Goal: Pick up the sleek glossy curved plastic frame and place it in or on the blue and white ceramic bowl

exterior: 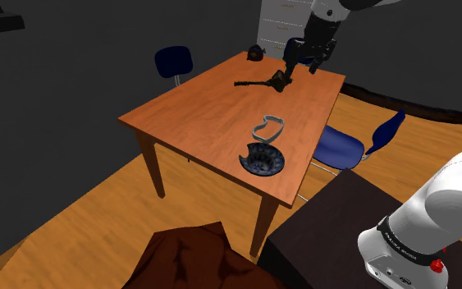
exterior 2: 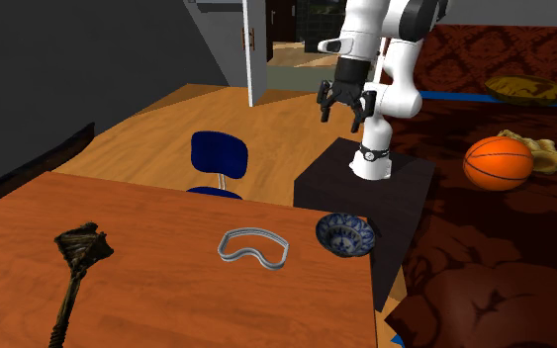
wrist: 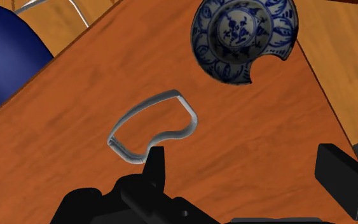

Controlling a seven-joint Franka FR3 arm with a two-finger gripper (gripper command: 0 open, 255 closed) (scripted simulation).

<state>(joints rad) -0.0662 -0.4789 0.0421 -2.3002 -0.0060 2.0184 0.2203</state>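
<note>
Black fingers of the tool (wrist: 244, 159) are seen spread wide with nothing between them, and the tool is held well above the desk (wrist: 266, 127). On that desk, near the edge facing the stand (exterior: 327, 238), the blue and white bowl (wrist: 203, 44) is set upright with a notch missing from its rim. The pale grey curved frame (wrist: 192, 119) is laid flat near the bowl but apart from it. The frame appears by the tip of one finger rather than in the gap between the two, so a sideways shift is judged necessary before any descent. Its long axis is slanted against the line along which the fingers close, and a turn of the wrist is judged likely to be required so that a thin side can be pinched. From the tool, the bowl is found beyond the frame.
</note>
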